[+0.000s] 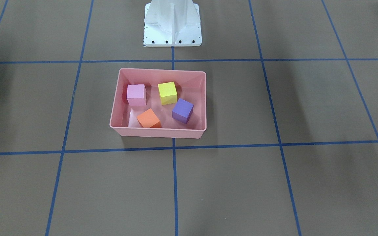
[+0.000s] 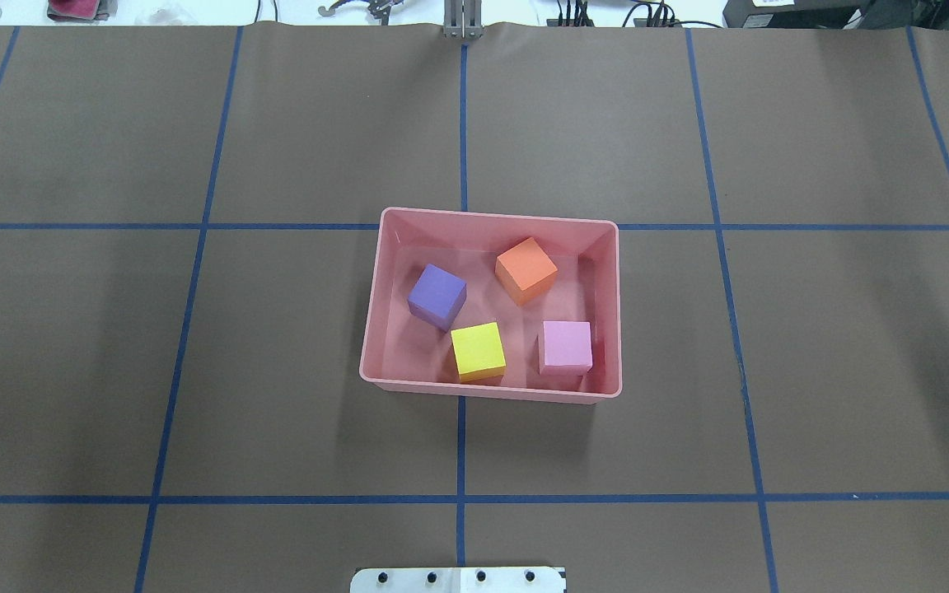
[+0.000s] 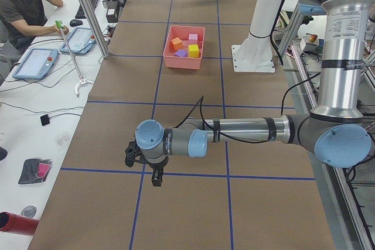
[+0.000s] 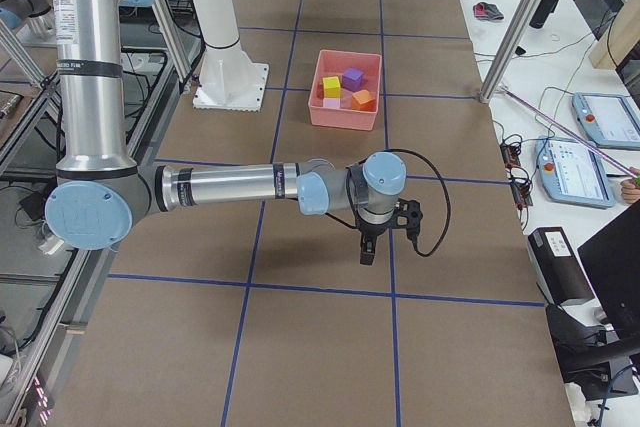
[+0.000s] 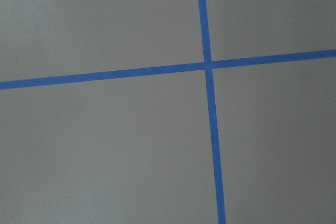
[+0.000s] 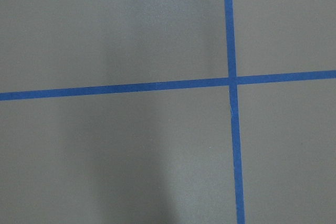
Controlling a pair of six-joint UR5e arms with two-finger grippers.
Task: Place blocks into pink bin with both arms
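Note:
The pink bin (image 1: 157,132) (image 2: 491,387) sits at the table's middle. All four blocks lie inside it, apart from each other: light pink (image 1: 136,95) (image 2: 565,347), yellow (image 1: 167,93) (image 2: 478,352), purple (image 1: 182,110) (image 2: 437,296) and orange (image 1: 148,118) (image 2: 526,270). My left gripper (image 3: 155,177) shows only in the exterior left view, pointing down over bare table far from the bin. My right gripper (image 4: 367,247) shows in the exterior right view and, small, at the top of the exterior left view, likewise far from the bin. Both are open. Both wrist views show only brown table and blue tape.
The white pedestal base (image 1: 172,26) (image 2: 458,579) stands behind the bin. Blue tape lines grid the brown table. A seated operator (image 3: 23,4) and tablets (image 3: 35,62) (image 4: 600,117) are at side benches beyond the table's edge.

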